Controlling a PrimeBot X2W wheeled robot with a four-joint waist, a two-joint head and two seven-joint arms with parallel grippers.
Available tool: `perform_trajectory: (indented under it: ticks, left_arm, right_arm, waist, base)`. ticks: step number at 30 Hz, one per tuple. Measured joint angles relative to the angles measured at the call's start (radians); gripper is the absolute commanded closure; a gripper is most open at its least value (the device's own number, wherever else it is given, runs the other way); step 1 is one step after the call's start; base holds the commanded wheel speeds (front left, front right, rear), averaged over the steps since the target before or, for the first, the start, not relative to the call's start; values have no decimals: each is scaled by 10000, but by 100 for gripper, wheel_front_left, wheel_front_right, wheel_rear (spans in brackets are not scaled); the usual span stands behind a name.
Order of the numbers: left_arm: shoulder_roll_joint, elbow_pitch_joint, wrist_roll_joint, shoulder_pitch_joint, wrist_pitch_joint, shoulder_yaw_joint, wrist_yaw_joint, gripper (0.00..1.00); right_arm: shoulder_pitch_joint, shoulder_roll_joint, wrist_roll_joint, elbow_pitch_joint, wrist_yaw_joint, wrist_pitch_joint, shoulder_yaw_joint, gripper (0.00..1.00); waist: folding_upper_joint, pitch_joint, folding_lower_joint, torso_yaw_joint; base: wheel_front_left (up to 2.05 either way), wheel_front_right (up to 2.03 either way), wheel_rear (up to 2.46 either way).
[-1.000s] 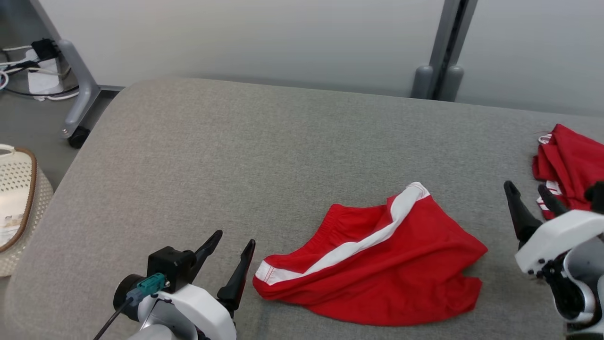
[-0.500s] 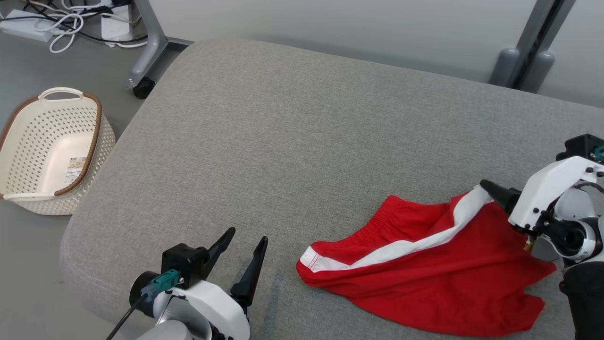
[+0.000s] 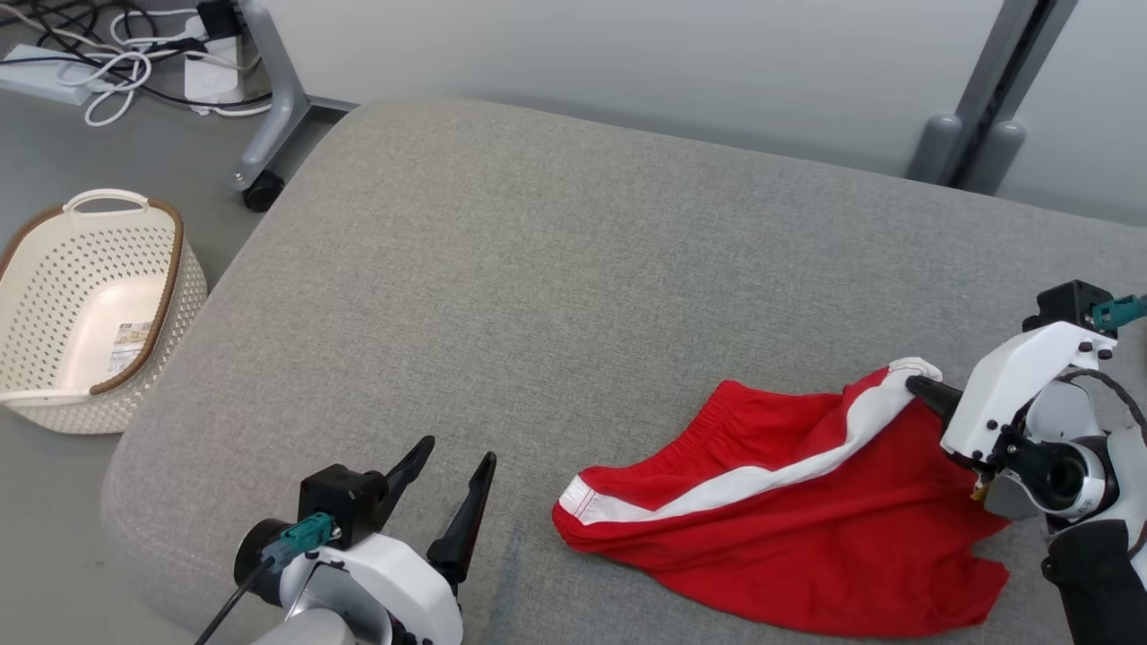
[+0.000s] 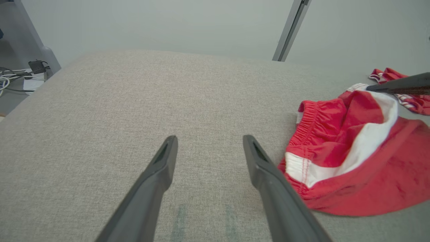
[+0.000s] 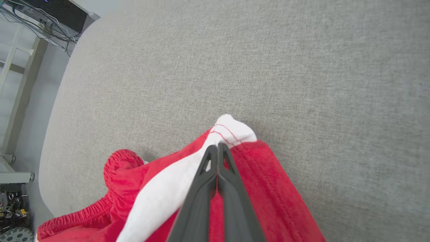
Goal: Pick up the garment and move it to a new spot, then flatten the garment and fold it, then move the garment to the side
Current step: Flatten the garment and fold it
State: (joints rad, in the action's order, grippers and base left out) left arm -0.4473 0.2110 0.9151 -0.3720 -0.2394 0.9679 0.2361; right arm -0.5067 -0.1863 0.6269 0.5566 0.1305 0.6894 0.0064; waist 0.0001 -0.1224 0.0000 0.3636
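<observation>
Cream basket [image 3: 186, 305] left of garment [image 3: 806, 537], label [image 3: 125, 345] inside; right tool [image 3: 916, 386] pinching garment's hem, left tool [image 3: 457, 450] wide, empty; left wrist view: red pile [image 4: 386, 73] beyond garment.

Fold of garment [image 3: 789, 528] pinched between pressed-together fingers of right end effector [image 3: 916, 387] out of sight. Arm behind it cut by head view's right edge, wrist hiding garment's right flank. Garment runs off bottom edge in right wrist view, off right edge in left wrist view. There, second red garment [image 4: 386, 74] half behind dark finger, rest clipped. Head view's left edge clips basket [image 3: 184, 300]; label [image 3: 125, 336] inside too small to read.
</observation>
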Motion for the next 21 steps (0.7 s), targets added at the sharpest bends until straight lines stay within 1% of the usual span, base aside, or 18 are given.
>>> perform_trajectory:
  ticks: [7, 12, 16, 19, 20, 21]
  left_arm:
    - [-209, -138, 17, 169, 146, 46, 127, 0]
    - [-414, -357, 29, 222, 249, 44, 295, 0]
    - [-485, -502, 54, 336, 295, 42, 387, 0]
    - [-520, -589, 96, 371, 336, 46, 451, 0]
    - [-522, -604, 96, 375, 337, 48, 462, 0]
    - [-523, -619, 96, 378, 341, 54, 464, 0]
  right_arm:
    - [1073, 21, 836, -1279, 0, -1039, 399, 100]
    - [2096, 17, 1243, -2495, 0, -1515, 284, 100]
    - [3007, 123, 1273, -3306, 0, -1532, -96, 100]
    - [3690, 439, 1047, -3593, 0, -1436, -343, 100]
    - [3901, 554, 940, -3616, 0, -1436, -431, 96]
    - [4075, 644, 798, -3630, 0, -1444, -514, 96]
  waist:
    - [0, 514, 0, -610]
    - [0, 820, 0, -1169]
    - [0, 972, 0, -1545]
    - [0, 1030, 0, -1749]
    - [0, 1042, 0, -1795]
    - [0, 1049, 0, -1828]
  base:
    - [0, 0, 0]
    - [0, 0, 0]
    - [0, 0, 0]
    - [0, 0, 0]
    - [0, 0, 0]
    - [0, 0, 0]
